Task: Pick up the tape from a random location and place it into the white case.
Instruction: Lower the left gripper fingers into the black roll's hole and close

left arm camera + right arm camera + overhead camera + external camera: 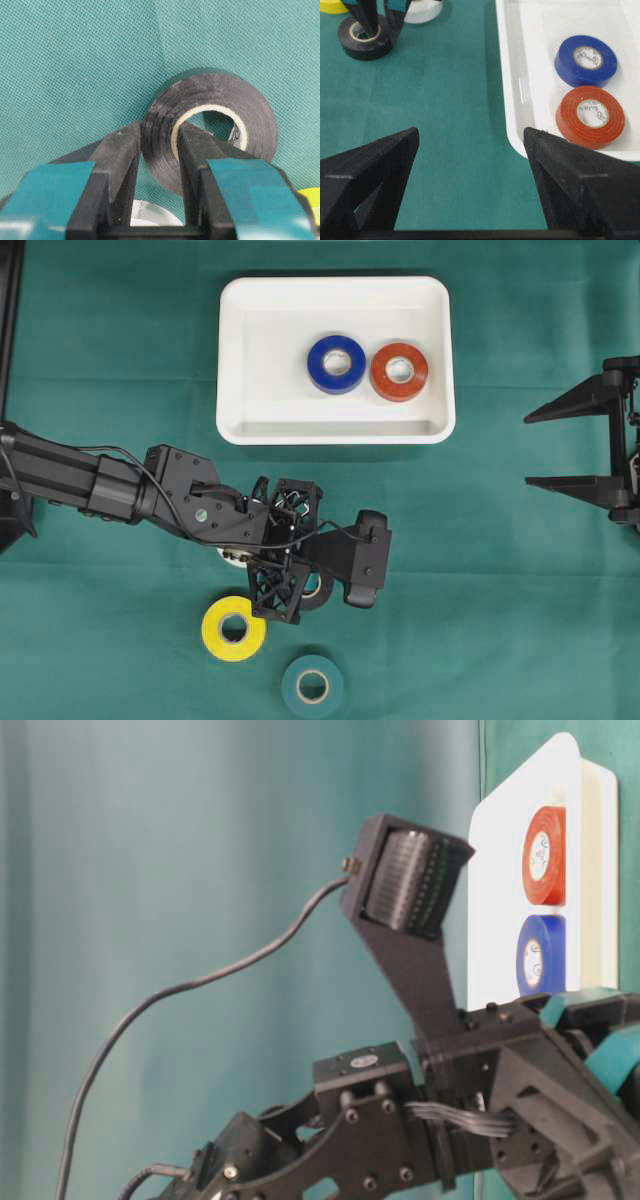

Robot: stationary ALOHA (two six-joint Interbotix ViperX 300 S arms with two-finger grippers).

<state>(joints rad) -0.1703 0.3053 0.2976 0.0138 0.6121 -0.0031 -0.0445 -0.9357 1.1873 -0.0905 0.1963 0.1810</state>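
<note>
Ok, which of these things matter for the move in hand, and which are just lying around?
In play:
- black tape, left claw shut on its wall
- white case, where it goes

Lying about:
- blue tape and red tape, already in the case
- yellow tape, green tape, white tape on the cloth
- right claw, open, empty

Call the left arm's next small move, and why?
Probably lift straight up. The left gripper is shut on the black tape, one finger inside the core and one outside, with the roll flat on the cloth. The white case, holding blue and red rolls, lies beyond it.
</note>
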